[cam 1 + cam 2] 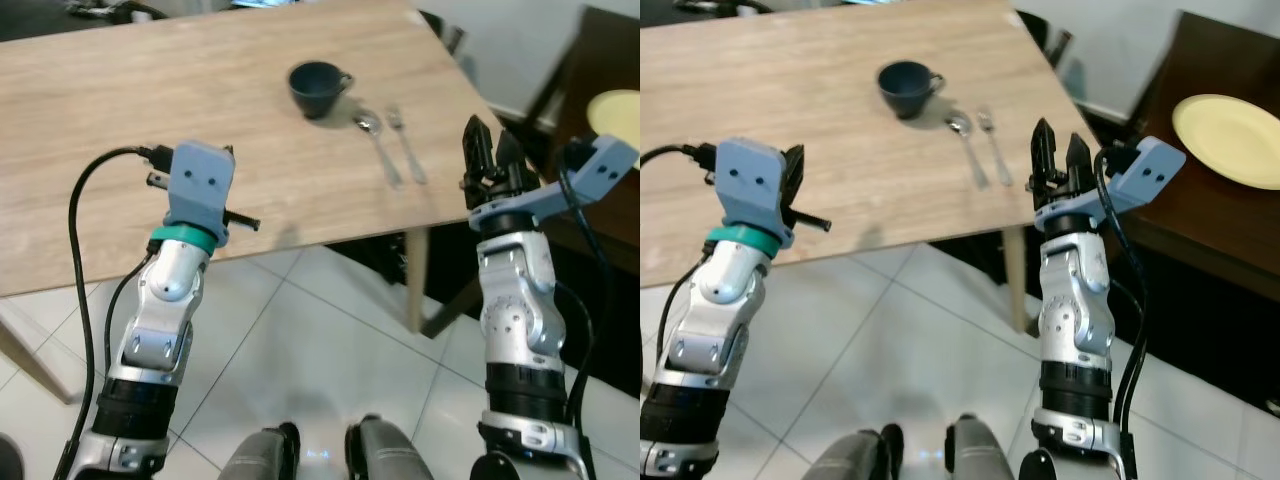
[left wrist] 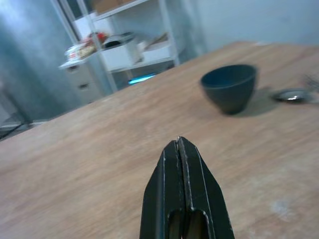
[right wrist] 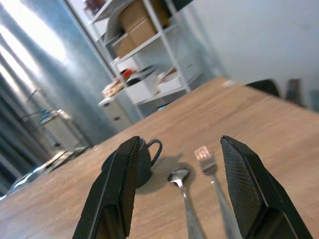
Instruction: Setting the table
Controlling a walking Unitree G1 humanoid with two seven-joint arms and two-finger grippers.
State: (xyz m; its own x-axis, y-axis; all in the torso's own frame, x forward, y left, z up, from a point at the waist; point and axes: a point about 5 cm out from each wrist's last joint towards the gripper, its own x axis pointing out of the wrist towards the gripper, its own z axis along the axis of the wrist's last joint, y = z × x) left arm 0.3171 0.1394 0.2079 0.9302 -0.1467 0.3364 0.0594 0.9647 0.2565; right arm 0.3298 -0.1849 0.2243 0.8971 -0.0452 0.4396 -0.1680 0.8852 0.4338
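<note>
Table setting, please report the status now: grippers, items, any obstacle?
Left gripper shut, empty, over wooden table. Right gripper open, empty, facing spoon and fork beside dark cup. Yellow plate on side table. No obstacle.

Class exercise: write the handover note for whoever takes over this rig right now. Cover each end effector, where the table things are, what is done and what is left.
Left end effector: shut, empty, over the wooden table.
Right end effector: open, empty, at the table's near edge, aimed at the cutlery.
Done: dark cup, spoon and fork laid on the table.
Left: yellow plate sits on the dark side table; likely fetch the fork next.
</note>
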